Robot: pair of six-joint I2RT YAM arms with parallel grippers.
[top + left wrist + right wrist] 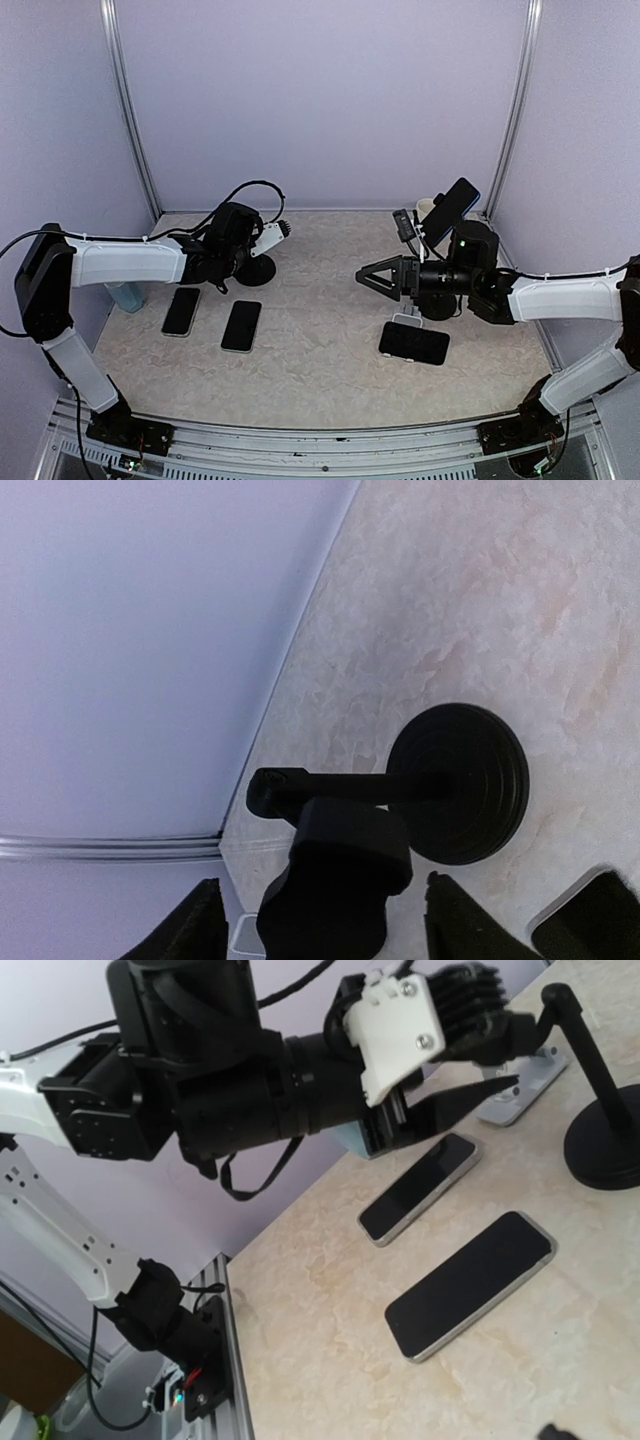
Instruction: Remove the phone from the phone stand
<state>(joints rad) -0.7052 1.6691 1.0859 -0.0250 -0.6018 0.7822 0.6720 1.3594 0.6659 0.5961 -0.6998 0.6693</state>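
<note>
Your left gripper [322, 880]: spread around the head of the black stand [458, 780], no contact. Right gripper [375, 277]: wide apart, empty. Phone [455, 208] propped at desk's far right corner.

Table [320, 290] centre open between arms, black stand [256, 270] and two phones [241, 325] left, dark phone [414, 343] right

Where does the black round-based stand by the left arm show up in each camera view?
Top external: the stand is left of centre, its round base toward the back.
Left wrist: the stand is right of centre, its stem running left from the base.
Right wrist: the stand is at the far right edge, upper half.
Shared landmark: the marbled table under its base.
</note>
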